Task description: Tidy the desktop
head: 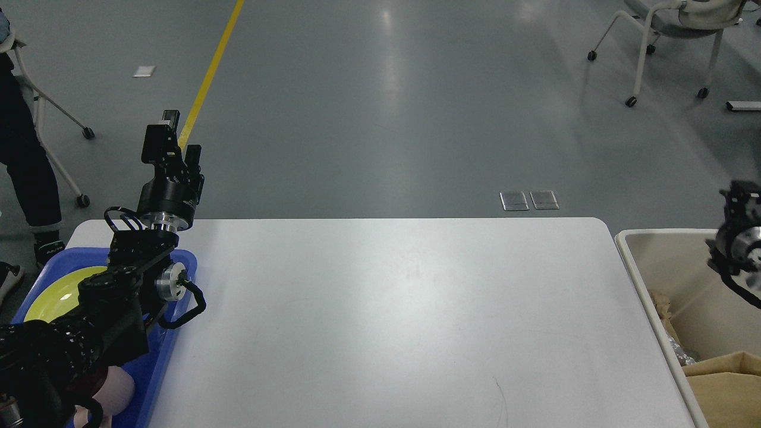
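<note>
The white desktop (392,309) fills the middle of the head view and is bare. My left arm rises over the blue tray (185,261) at the desktop's left end. Its gripper (172,134) points up above the far left corner, holds nothing, and its fingers cannot be told apart. My right gripper (739,195) shows small and blurred at the right edge, above the beige bin (639,267). Its fingers cannot be told apart.
A yellow plate (53,294) and a pink object (119,389) lie in the blue tray, partly under my left arm. The bin holds a brown paper bag (725,386) and crumpled foil (678,355). A person's leg (30,178) and wheeled chairs (672,35) stand on the floor beyond.
</note>
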